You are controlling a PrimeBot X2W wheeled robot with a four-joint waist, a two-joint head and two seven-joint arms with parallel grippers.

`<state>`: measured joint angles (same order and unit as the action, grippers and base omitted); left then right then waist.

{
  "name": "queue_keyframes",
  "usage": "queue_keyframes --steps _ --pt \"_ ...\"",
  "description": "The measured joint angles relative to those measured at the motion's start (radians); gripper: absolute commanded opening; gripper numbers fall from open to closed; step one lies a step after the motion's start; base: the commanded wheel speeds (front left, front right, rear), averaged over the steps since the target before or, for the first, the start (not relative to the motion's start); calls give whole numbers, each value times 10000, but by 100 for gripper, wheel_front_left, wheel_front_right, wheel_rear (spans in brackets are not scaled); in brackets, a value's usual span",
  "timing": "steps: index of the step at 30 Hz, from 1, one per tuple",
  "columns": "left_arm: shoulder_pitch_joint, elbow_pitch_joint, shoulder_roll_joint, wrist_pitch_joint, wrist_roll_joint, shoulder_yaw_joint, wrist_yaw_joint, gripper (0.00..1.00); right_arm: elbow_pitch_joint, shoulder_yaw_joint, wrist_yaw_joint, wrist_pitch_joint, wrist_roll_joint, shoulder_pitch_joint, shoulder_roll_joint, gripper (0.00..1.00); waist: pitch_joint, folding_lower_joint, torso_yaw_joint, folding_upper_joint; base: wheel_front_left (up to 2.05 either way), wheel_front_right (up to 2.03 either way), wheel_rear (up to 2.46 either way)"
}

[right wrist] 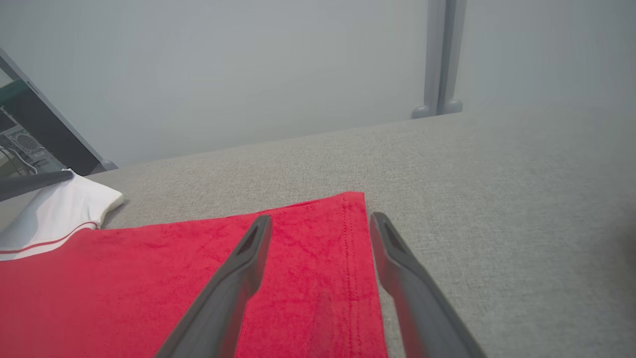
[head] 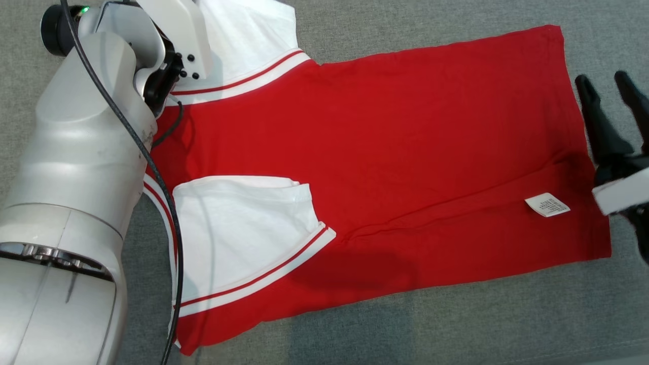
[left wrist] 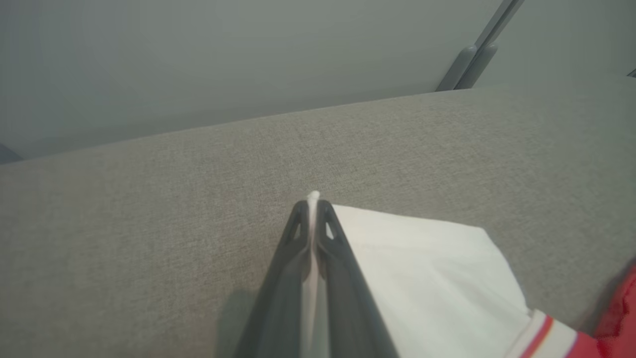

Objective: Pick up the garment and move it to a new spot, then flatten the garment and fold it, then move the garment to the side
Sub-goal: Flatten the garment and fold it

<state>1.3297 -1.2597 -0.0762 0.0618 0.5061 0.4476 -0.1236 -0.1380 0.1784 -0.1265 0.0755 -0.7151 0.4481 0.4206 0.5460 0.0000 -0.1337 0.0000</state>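
Right now my left gripper [left wrist: 313, 208] pinches the shirt's [head: 405, 152] white sleeve [left wrist: 427, 263] (shirt flat on the grey surface [head: 456, 329]); the red hem [right wrist: 355, 258] lies under my right gripper [right wrist: 320, 224], whose fingers are spread.

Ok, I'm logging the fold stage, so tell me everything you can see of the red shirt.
The shirt is red with white sleeves trimmed in red stripes, lying flat on a grey surface. The near sleeve is folded onto the body; a label shows by the hem. The left gripper is shut on the far sleeve; the open right gripper straddles the hem corner.
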Motion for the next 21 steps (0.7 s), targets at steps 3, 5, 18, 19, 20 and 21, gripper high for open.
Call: queue_keyframes --steps 3,5,18,19,20,21 --pt "115 259 36 115 236 117 -2 0 -324 224 0 -986 -871 941 617 100 69 0 116 0 0 0 0" --pt "114 458 96 268 399 259 -2 0 -690 330 0 -1630 -1327 1518 894 100 117 0 199 0 0 0 0" --pt "113 1388 144 495 1051 1026 -2 0 -3336 1611 0 -3659 -2293 3936 1438 100 400 0 619 0 0 0 0" --pt "113 1430 121 497 1093 1081 -2 0 -3507 1703 0 -3670 -2318 4071 1429 100 418 0 642 0 0 0 0" --pt "113 1476 96 497 1143 1141 -2 0 -3668 1831 0 -3705 -2380 4200 1429 100 435 0 664 0 0 0 0" --pt "113 1505 69 497 1175 1191 -2 0 -3789 1923 0 -3737 -2433 4291 1425 100 446 0 686 0 0 0 0"
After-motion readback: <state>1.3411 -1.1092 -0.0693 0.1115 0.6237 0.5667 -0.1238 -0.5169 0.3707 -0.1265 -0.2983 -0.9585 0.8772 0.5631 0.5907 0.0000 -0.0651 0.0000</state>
